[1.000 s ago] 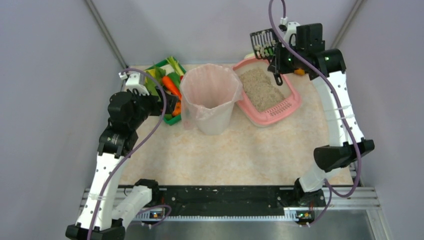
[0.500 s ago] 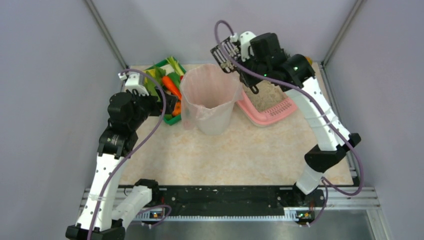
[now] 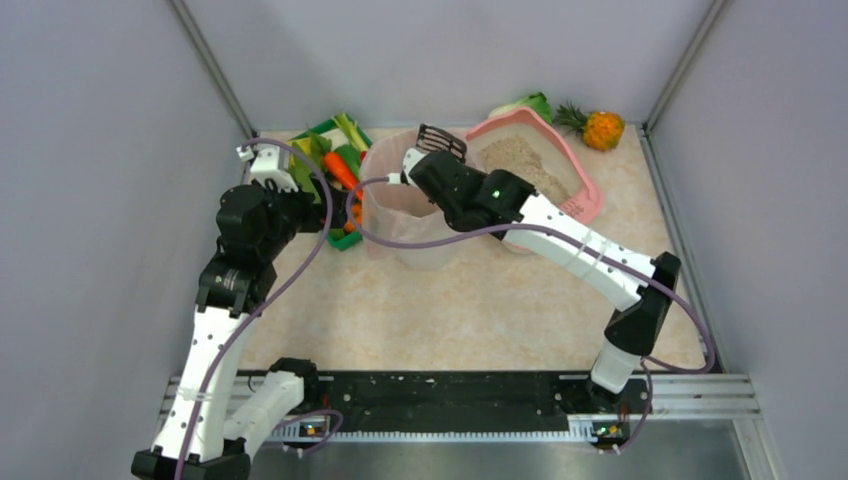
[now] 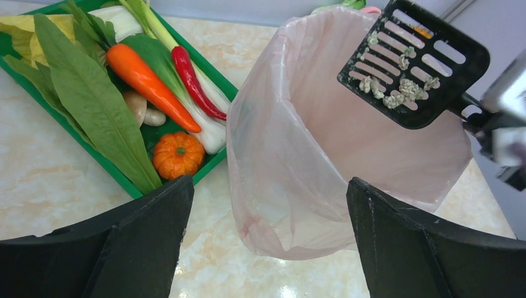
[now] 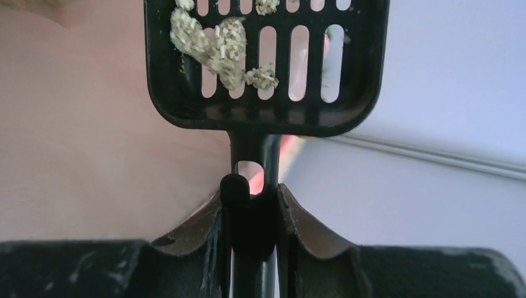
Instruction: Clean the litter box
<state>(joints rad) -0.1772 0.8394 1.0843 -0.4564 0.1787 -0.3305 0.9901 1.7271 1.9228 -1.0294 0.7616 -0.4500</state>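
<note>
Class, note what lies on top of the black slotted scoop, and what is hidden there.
Several grey-beige litter clumps rest on the scoop across its slots. The handle's lower part is hidden inside the right hand gripping it.

A robot test cell in a lab, not a home. 2 robot arms (image 3: 590, 255) are bolted to a slotted metal rail (image 3: 440, 385) well behind the right claw (image 5: 251, 200). Plain grey panel walls (image 3: 100, 150) on metal posts close in 3 sides around it. A marble-print tabletop (image 3: 480, 300) lies below. Staged props sit nearby: a green tray (image 3: 322, 130) of plastic-looking vegetables to its left and a small pineapple (image 3: 603, 128) to its right.
</note>
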